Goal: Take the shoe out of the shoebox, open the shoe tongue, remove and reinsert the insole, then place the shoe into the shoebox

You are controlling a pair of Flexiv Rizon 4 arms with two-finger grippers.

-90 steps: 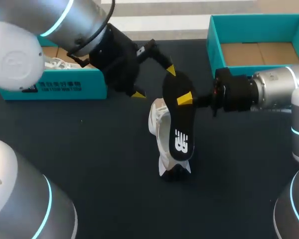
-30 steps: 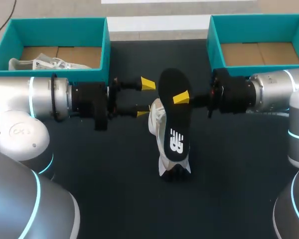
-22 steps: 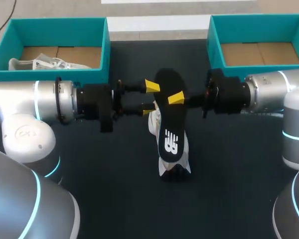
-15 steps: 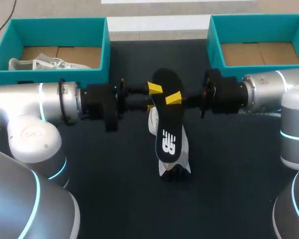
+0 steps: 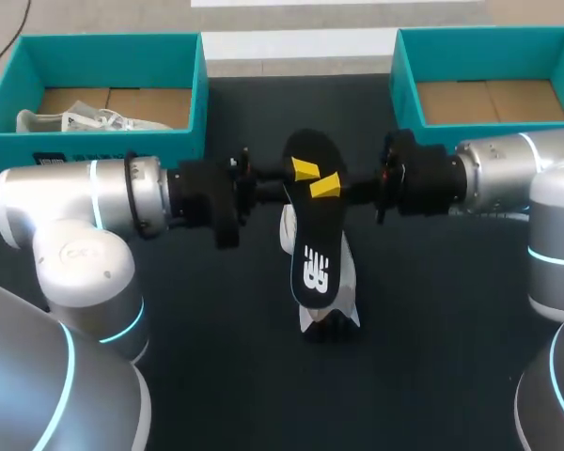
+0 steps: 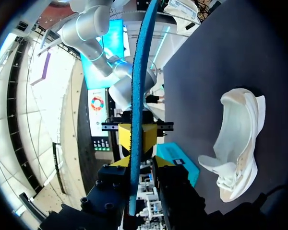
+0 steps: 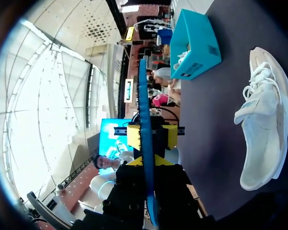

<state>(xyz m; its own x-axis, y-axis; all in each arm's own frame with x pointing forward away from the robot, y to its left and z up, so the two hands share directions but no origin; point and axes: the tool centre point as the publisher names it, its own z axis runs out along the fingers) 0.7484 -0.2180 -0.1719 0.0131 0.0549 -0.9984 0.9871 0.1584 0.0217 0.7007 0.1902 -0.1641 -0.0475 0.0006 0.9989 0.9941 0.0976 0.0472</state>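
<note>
Clamping the insole (image 5: 312,249), the right pincer (image 5: 324,185) should release only once the left pincer (image 5: 304,170) opposite, grip untellable, bites squarely.

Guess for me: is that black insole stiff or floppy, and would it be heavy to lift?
Probably fairly stiff: the right claw pinches the insole near one end, yet the rest stretches out without drooping, and edge-on in the wrist view it looks nearly straight. It is likely light, being so thin. A firm push would probably bend it.
</note>
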